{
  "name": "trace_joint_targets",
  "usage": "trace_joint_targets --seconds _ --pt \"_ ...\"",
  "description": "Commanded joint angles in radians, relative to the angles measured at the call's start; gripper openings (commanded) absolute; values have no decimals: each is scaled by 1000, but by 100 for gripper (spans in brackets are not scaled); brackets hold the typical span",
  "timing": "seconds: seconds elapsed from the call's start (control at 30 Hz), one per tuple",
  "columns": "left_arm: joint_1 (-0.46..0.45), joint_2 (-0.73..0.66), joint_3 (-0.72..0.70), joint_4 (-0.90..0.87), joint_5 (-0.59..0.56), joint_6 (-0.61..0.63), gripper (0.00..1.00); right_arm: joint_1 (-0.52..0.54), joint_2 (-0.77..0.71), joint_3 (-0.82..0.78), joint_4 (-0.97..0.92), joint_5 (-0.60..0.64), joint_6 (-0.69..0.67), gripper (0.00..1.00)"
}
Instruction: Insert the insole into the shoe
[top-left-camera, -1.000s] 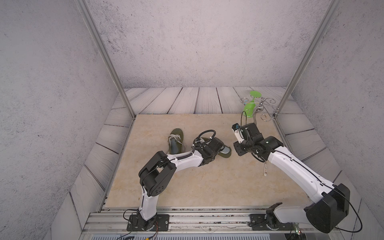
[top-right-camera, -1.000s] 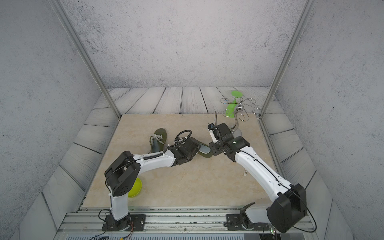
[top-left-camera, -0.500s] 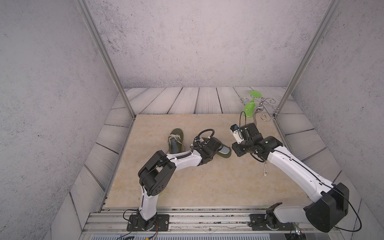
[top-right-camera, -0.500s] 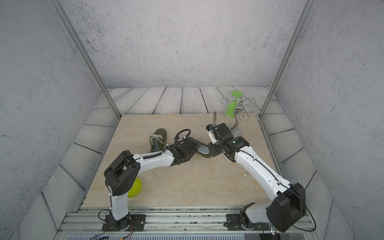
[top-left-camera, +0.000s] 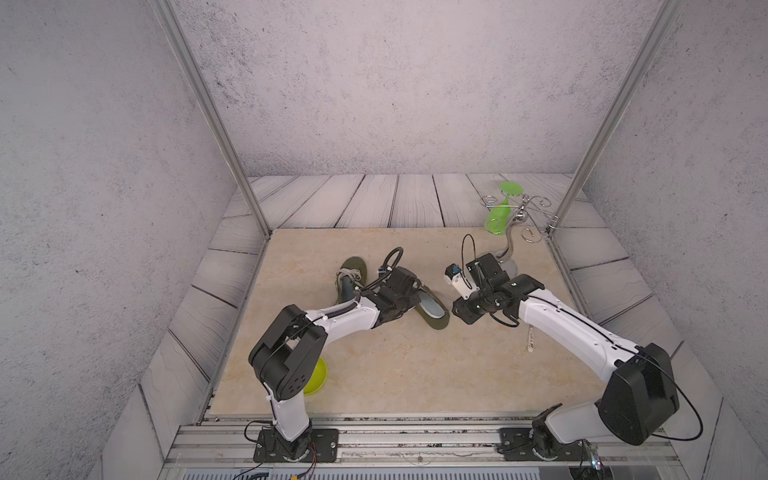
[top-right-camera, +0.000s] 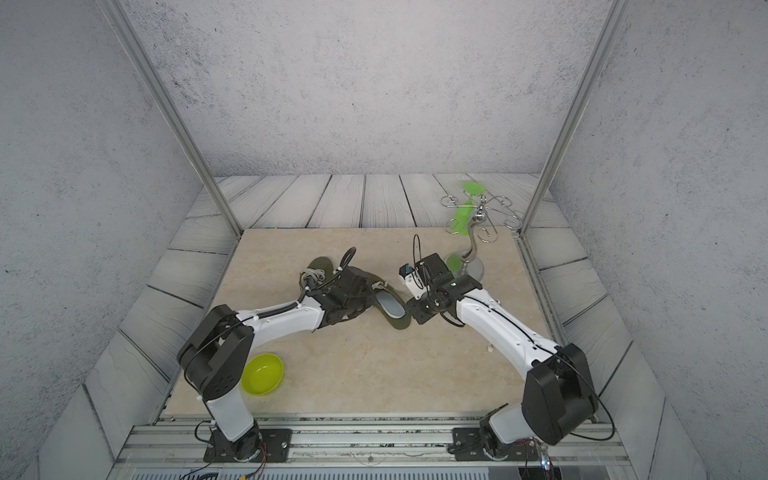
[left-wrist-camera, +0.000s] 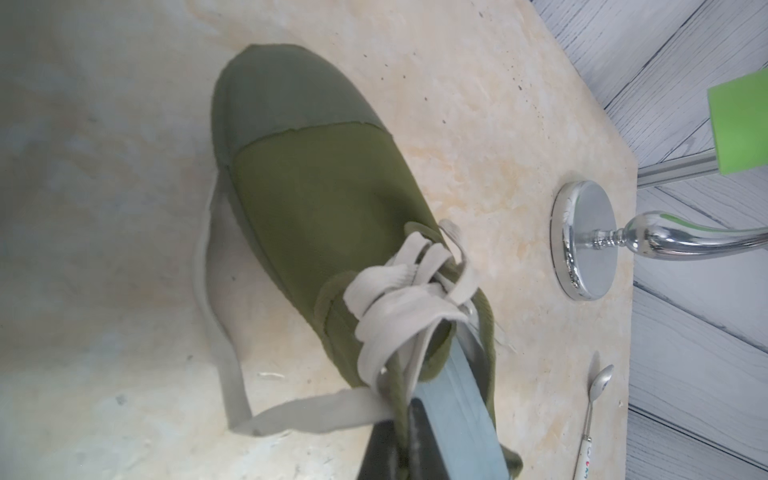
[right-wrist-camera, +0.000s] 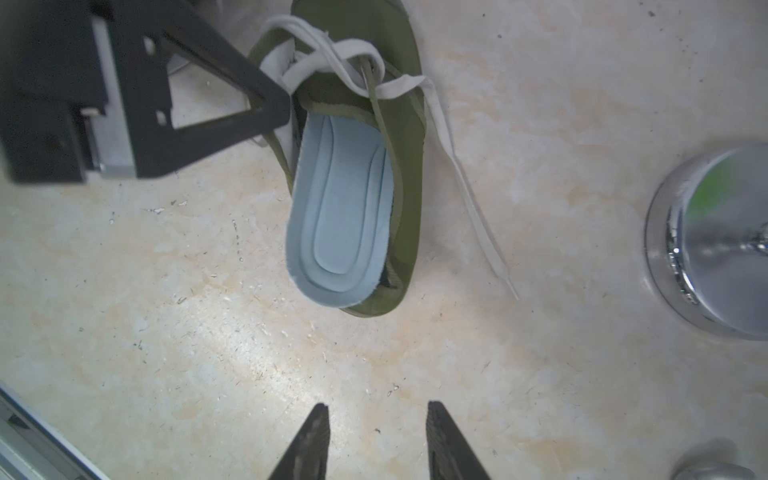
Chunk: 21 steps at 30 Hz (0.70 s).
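- Right wrist view showed the shoe (right-wrist-camera: 405, 137) lying on the surface (right-wrist-camera: 208, 353), toe pointing away from the right tool (right-wrist-camera: 378, 442).
- The insole (right-wrist-camera: 345, 216) sat partly in the shoe. Its front ran under the lacing and one long edge lay inside the collar. The other long edge rode over the rim on the left tool's side. Its rounded heel end stopped just short of the shoe's heel edge, where a strip of green showed past it.
- The left tool (right-wrist-camera: 276, 106) was closed, pinching the shoe's collar edge at the side, next to the lacing. In the left wrist view a finger sat on each side of that edge, the inner one against the insole.
- The right tool's fingers stood apart with nothing between them, over bare surface a little back from the heel, touching neither shoe nor insole.
- A loose lace (right-wrist-camera: 465, 187) trailed toward the stand base (right-wrist-camera: 715, 249) and ended short of it, with open surface between.
- In a top view a second shoe (top-left-camera: 353, 268) lay partly behind the left arm, and a green bowl (top-right-camera: 262, 374) sat near the front edge, well apart.
- A spoon (left-wrist-camera: 594, 399) lay close to the surface's side edge.
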Motion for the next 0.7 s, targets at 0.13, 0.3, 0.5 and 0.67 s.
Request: trace_joint_targets --seconds 0.13,0.3,0.5,0.67 --pt "70 36 -2 81 294 62 0 85 45 -18 99 -55 47 41" --pt "72 42 -9 103 327 55 0 141 107 -6 146 -20 56 41" --pt "79 22 -14 91 327 67 0 146 194 8 183 21 44 39" --pt "84 12 -21 88 333 72 0 146 199 10 192 71 22 36"
